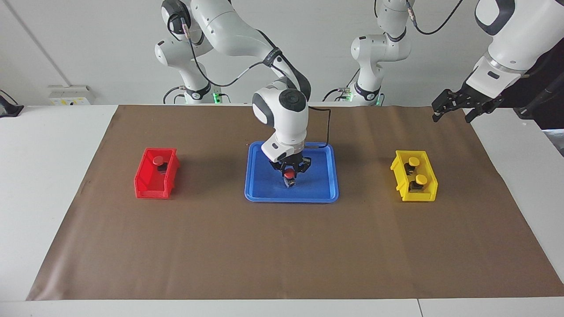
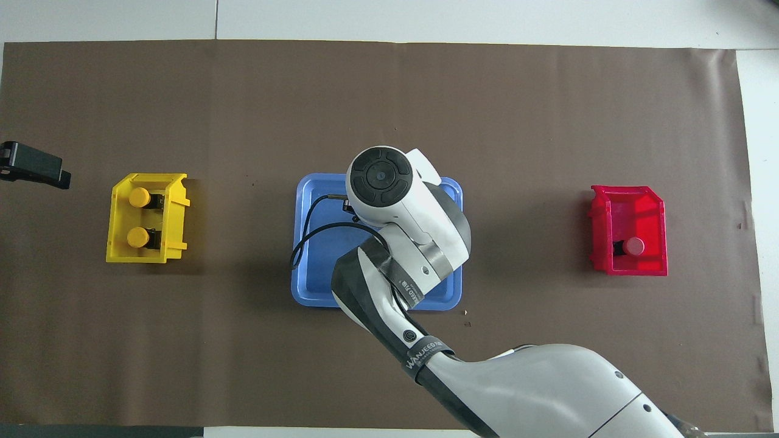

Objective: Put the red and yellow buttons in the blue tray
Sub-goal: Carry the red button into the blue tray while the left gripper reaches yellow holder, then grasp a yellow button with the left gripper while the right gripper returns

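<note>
On the brown-papered surface, the right end effector grips a red button low over the blue tray, a light, rigid part best pinched across its round cap, while the left end effector waits open above the surface's edge.

From overhead, the right arm covered most of the blue tray and hid its own gripper and the held red button. The left gripper was cut by the picture's edge. Contents nearer the robots in the tray were hidden in both views.
</note>
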Action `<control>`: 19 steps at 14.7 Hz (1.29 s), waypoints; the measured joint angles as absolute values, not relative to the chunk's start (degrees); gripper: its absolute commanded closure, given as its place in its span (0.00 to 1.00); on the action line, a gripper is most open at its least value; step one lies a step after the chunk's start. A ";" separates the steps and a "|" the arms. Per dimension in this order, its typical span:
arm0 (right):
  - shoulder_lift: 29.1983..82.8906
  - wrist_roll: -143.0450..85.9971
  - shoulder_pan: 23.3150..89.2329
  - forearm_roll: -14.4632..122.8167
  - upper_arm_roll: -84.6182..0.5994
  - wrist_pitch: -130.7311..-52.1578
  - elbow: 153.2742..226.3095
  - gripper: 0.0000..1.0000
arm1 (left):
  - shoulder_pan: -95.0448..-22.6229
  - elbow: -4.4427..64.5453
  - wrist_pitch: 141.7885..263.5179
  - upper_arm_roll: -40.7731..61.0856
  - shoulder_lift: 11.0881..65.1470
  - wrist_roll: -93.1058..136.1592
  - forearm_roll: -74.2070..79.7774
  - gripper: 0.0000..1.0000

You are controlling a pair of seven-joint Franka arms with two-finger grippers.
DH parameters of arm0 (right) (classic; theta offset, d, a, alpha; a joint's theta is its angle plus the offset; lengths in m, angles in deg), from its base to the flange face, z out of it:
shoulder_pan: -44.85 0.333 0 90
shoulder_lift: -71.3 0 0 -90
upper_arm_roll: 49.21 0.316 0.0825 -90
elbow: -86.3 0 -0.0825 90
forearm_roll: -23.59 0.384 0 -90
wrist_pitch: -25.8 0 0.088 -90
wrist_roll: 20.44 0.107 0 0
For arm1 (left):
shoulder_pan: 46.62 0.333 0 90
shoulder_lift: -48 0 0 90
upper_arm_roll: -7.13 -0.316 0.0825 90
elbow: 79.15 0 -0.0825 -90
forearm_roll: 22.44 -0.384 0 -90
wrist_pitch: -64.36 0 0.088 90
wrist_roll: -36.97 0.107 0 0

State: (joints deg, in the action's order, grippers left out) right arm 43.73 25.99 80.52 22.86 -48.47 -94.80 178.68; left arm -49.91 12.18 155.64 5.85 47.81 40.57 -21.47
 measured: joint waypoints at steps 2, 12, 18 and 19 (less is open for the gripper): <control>43.74 25.99 80.50 22.86 -48.67 -94.80 179.07 0.29 | -49.63 21.98 165.90 5.78 50.42 40.57 -21.47 0.00; 52.53 8.42 69.30 19.18 -49.87 -79.11 174.69 0.16 | -48.48 35.38 188.97 6.03 41.28 40.57 -21.47 0.23; 72.63 -25.50 44.90 22.99 -50.02 -86.74 201.71 0.18 | -48.48 36.67 192.26 6.03 39.28 40.57 -21.47 0.23; 74.21 -27.68 43.00 23.24 -50.05 -90.16 205.95 0.19 | -48.48 36.75 192.27 6.03 39.26 40.57 -21.47 0.23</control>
